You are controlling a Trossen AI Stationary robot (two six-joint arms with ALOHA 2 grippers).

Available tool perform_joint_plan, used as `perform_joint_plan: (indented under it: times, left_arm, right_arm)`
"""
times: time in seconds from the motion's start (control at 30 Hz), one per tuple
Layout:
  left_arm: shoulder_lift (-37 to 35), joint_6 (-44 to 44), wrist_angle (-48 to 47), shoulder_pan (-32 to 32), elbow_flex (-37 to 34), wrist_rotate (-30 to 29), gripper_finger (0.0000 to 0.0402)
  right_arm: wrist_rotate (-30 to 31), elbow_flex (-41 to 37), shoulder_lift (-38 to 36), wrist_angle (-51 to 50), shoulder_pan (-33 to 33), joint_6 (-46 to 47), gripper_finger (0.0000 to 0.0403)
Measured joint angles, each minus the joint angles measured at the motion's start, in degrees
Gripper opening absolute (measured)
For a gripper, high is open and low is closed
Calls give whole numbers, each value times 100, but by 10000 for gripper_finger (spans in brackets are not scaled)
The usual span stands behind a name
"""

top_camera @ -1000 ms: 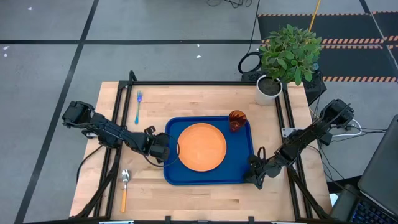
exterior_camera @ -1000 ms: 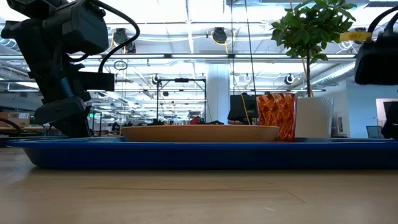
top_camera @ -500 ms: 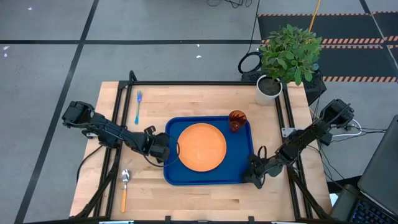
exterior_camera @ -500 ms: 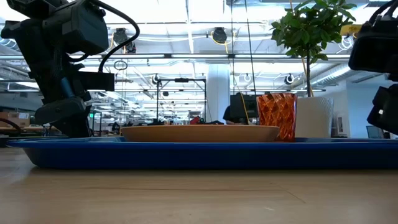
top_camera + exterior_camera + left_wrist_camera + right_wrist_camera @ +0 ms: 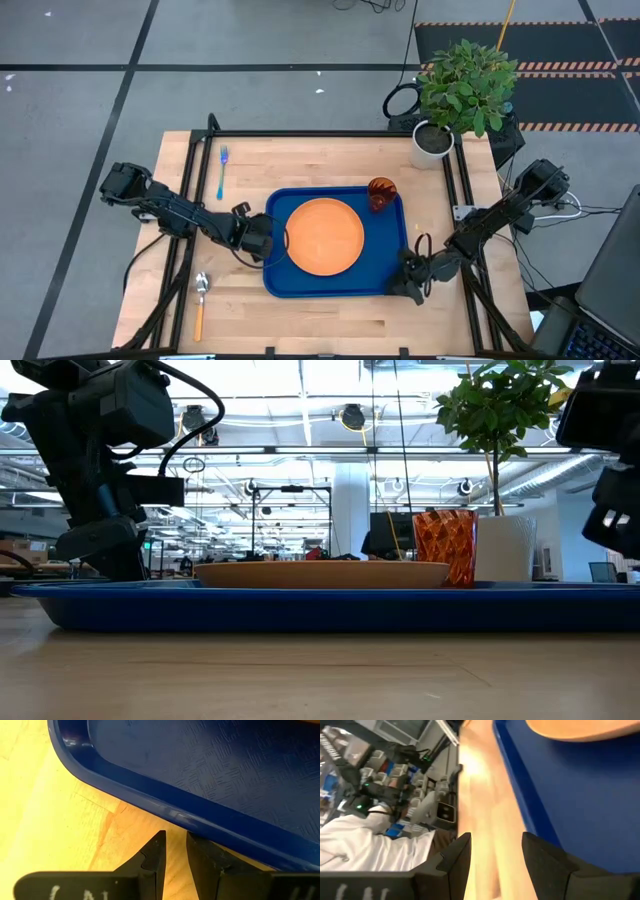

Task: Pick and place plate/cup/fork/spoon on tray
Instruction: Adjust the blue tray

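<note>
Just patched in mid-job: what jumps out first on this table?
The blue tray at the table's middle, with the orange plate filling its centre and the cup in its far right corner. The left gripper and right gripper flank it. The fork and spoon lie outside on the left.

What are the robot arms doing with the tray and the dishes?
They are setting a tray. The orange plate and the little red cup already sit in the blue tray. The blue fork and the spoon are lying on the wooden table, waiting. The left gripper is at the tray's left edge, jaws a little apart and empty. The right gripper is by the tray's near right corner, jaws open, holding nothing.
</note>
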Motion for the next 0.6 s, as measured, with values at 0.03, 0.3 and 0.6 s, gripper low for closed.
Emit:
perform_joint_plan:
  times: [0.03,0.3,0.6]
  left_arm:
    - [0,-7,1,0,0,1,81]
    - [0,57,3,0,0,-2,81]
    - [0,251,213,0,0,-6,81]
  right_arm:
    - [-1,0,0,22,13,-48,169]
    - [56,0,-53,109,-24,-965,169]
    - [910,0,-303,1480,-291,-4205,169]
